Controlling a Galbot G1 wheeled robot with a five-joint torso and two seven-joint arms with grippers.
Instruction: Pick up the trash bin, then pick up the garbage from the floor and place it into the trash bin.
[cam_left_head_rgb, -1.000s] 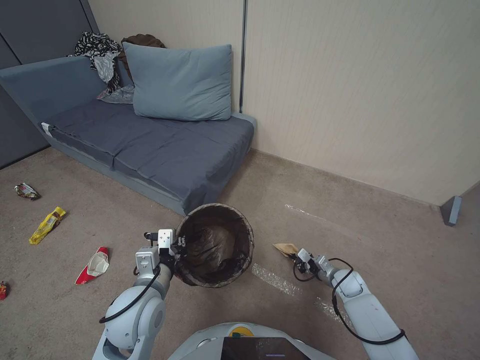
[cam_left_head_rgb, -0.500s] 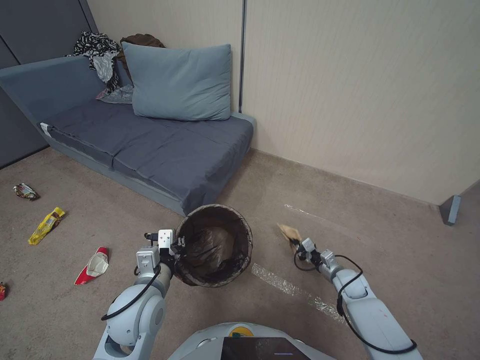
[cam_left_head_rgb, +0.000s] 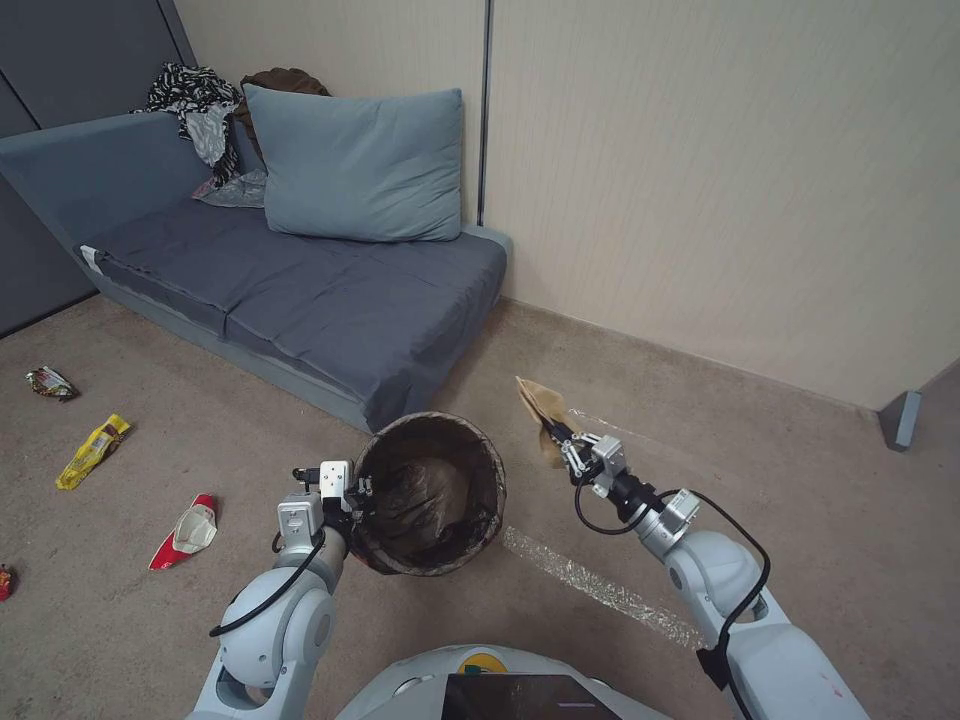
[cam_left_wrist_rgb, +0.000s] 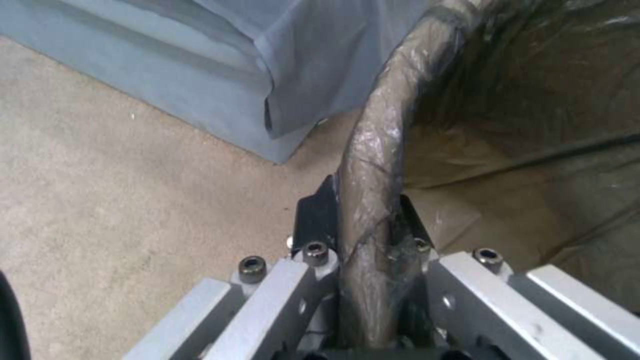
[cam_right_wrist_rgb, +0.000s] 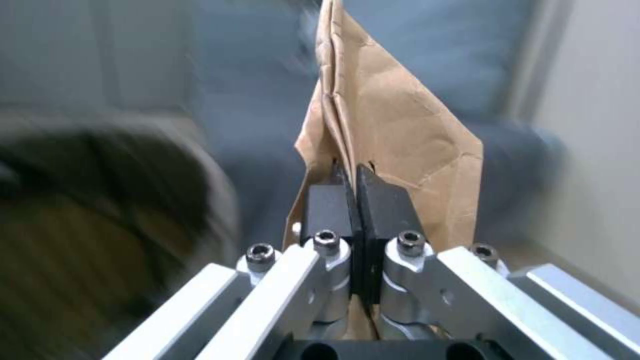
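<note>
One trash bin (cam_left_head_rgb: 430, 492) is seen in the head view, held off the carpet (cam_left_head_rgb: 780, 480) in front of the sofa's corner and tilted so that its dark-lined mouth faces the camera. Its rim is clamped on the robot's left side by the left gripper (cam_left_head_rgb: 358, 497). One piece of garbage is carried: a tan paper bag (cam_left_head_rgb: 541, 408), pinched at its lower edge by the right gripper (cam_left_head_rgb: 556, 438) and raised in the air just to the right of the bin, apart from its rim.

Four more pieces of litter are counted on the carpet at the left: a crushed red-and-white paper cup (cam_left_head_rgb: 186, 530), a yellow wrapper (cam_left_head_rgb: 92, 450), a dark crumpled wrapper (cam_left_head_rgb: 50, 382) and a small red scrap (cam_left_head_rgb: 6, 580) at the frame's edge. Two strips of clear tape (cam_left_head_rgb: 590, 585) are stuck to the floor. One pillow (cam_left_head_rgb: 357, 163) is propped on the sofa (cam_left_head_rgb: 300, 290).

From the left wrist view the grip is made plain: the two black fingers (cam_left_wrist_rgb: 313, 220) are closed on either side of the liner-wrapped rim (cam_left_wrist_rgb: 373, 165), one outside the bin and one inside. From the right wrist view the black pads (cam_right_wrist_rgb: 387, 210) are seen pressed nearly together with the creased brown paper (cam_right_wrist_rgb: 393, 120) trapped between them, standing upright above the fingers; the bin's dark mouth is blurred at one side.
</note>
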